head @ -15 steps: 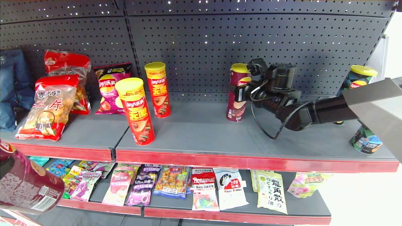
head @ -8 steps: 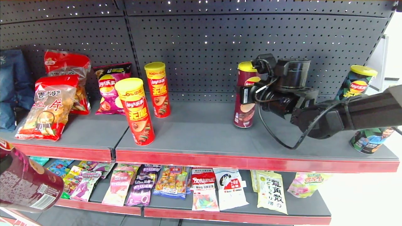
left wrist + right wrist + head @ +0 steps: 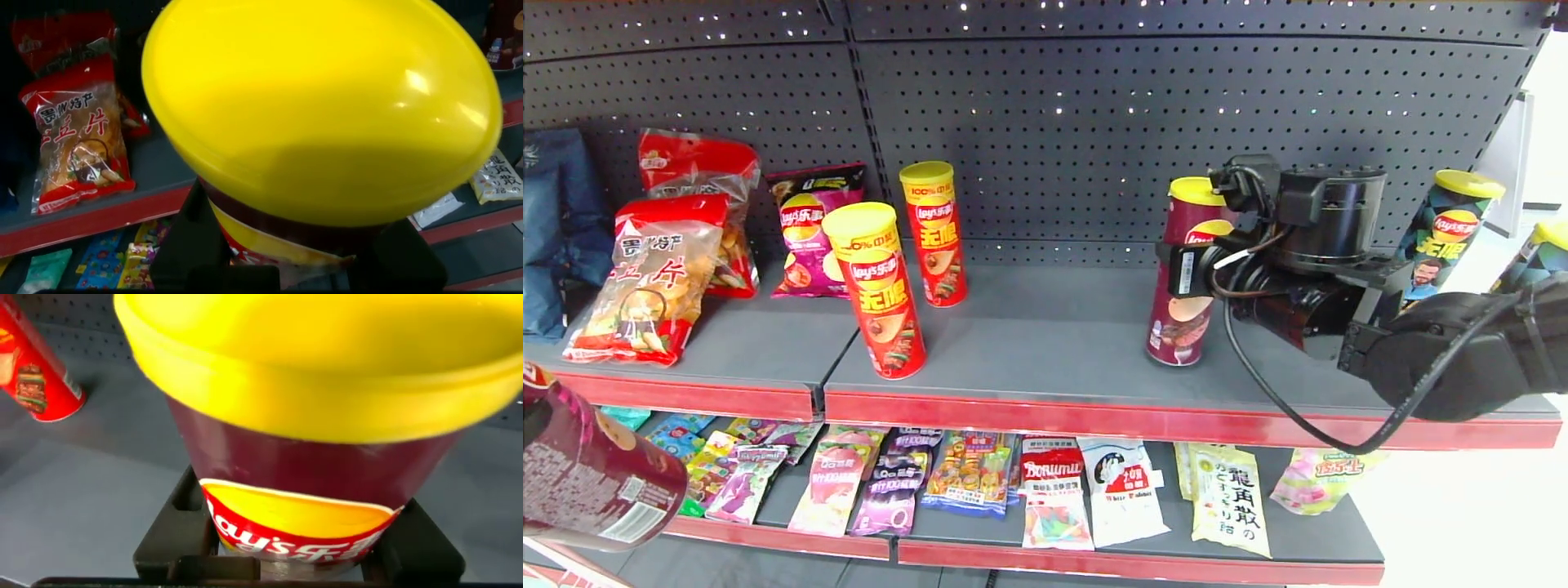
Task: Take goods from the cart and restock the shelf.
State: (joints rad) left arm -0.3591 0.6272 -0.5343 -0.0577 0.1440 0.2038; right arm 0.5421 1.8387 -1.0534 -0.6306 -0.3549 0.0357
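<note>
Right, the step in hand is placing: my right gripper (image 3: 1194,273) has its jaws closed on a maroon can (image 3: 1183,282) with a yellow lid, gripping it around the upper body. The can stands on the upper shelf (image 3: 1045,343), leaning slightly, between the two red cans (image 3: 878,290) on the left and the dark can (image 3: 1445,224) against the back panel on the right. It sits well apart from both. From the head view I cannot tell whether its base is resting on the board or hanging just above it.

The left gripper (image 3: 298,261) is also closed on a load, a second maroon can (image 3: 588,482), held low and tilted off the shelf's left front corner, below the snack bags (image 3: 658,278).

I judge the restock to be partway done, with one can about to go down and another waiting. The next move calls for settling the base flat on the board and straightening the lean before I let the jaws part. Then I need to back the arm straight out, minding the cable loop and the dark can beside the wrist. A release on a tilted base could topple the tall can.
</note>
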